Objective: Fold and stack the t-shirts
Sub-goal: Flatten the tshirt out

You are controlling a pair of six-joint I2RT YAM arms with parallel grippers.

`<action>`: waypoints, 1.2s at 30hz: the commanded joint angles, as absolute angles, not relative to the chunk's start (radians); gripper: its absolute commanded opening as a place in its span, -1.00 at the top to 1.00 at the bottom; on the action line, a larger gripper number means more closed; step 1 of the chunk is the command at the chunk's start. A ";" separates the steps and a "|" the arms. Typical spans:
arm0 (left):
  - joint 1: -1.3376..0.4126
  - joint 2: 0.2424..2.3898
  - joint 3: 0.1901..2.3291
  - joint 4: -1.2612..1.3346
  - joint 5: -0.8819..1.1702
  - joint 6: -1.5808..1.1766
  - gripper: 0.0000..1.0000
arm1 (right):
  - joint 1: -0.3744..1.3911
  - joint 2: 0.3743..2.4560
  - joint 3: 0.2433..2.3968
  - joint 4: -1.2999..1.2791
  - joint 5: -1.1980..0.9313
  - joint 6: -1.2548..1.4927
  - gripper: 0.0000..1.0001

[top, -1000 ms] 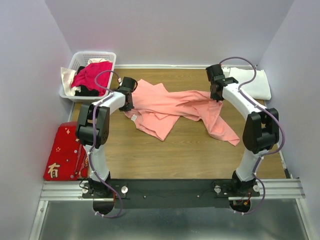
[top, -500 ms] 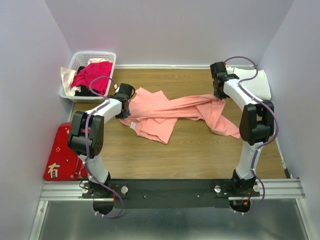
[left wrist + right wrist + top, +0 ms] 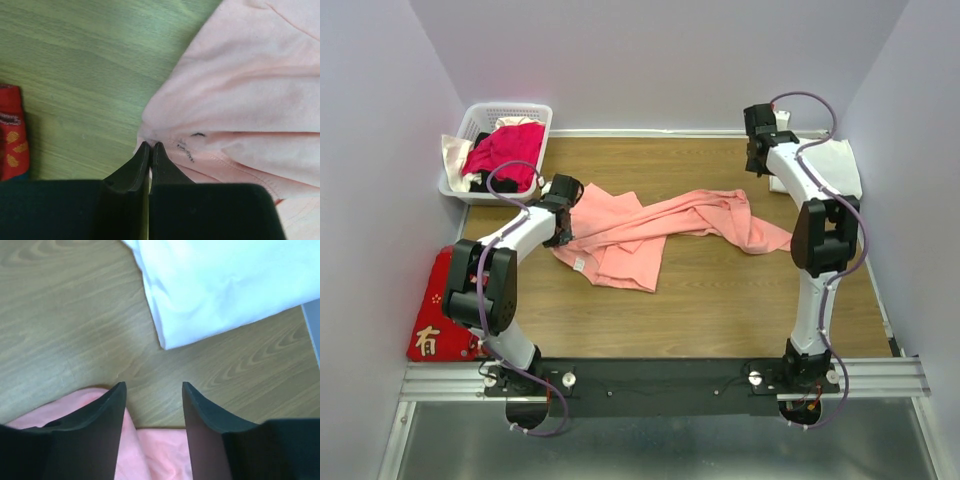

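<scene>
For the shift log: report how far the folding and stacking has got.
Done: the white t-shirt lies folded at far right of the table. In hand: the left gripper pinches the pink t-shirt, which lies crumpled mid-table; the right gripper is open, empty. Left: fold the pink one and stack it.

Top camera overlooks the whole table [image 3: 720, 300] from above; both close, downward wrist cameras share the pink shirt [image 3: 630, 235].

Even, bright light from above casts soft shadows (the left wrist view looks greenish).
</scene>
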State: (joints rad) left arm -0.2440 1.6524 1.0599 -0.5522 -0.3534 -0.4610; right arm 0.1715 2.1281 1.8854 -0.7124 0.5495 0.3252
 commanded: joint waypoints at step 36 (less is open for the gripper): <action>-0.242 2.052 1.434 -0.422 -0.133 -0.380 0.29 | 0.449 2.006 1.552 -0.607 0.017 0.419 -0.15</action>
